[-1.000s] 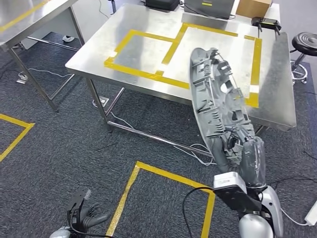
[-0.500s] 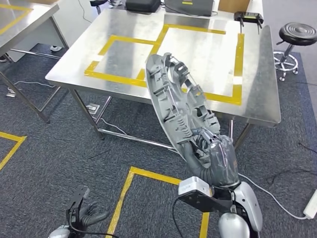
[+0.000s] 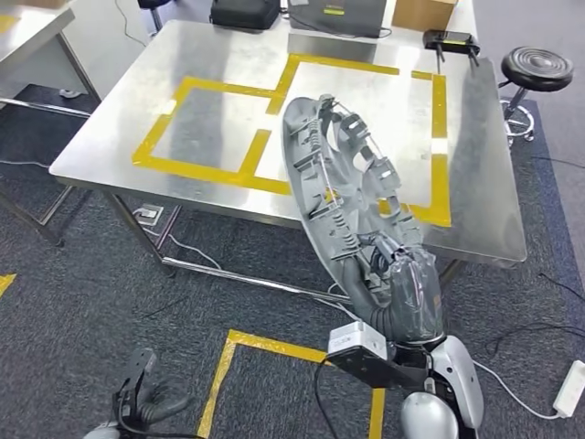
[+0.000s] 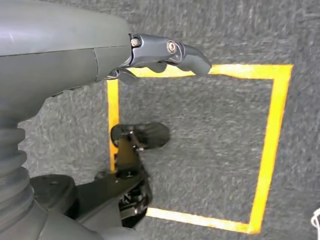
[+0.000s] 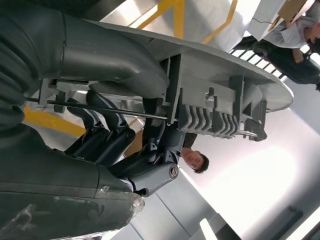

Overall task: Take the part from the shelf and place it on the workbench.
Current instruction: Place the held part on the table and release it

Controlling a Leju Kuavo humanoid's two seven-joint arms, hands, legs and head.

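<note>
My right hand (image 3: pixel 407 288) grips the lower end of a large grey ribbed plastic part (image 3: pixel 345 192), held upright and tilted in front of the steel workbench (image 3: pixel 220 55). The part overlaps the near edge of the bench in the head view. Close up, the fingers (image 5: pixel 109 137) curl into the ribbing of the part (image 5: pixel 211 95) and the thumb lies along it. Low at the bottom left my left hand (image 3: pixel 148 398) hangs over the carpet, fingers loosely curled, holding nothing. The left hand (image 4: pixel 166 52) is also seen above a yellow floor square.
The workbench carries yellow tape rectangles (image 3: pixel 207 128). A dark case (image 3: pixel 245 11), a cardboard box (image 3: pixel 420 11) and a black controller (image 3: pixel 448 40) sit along its far edge. A black stool (image 3: pixel 538 69) stands at the right. A white power strip (image 3: pixel 571 389) and cables lie on the carpet. A person (image 5: pixel 194 157) stands nearby.
The whole scene has shifted as the camera moved closer to and more squarely before the workbench. The right hand still holds the part, now overlapping the bench's near edge.
</note>
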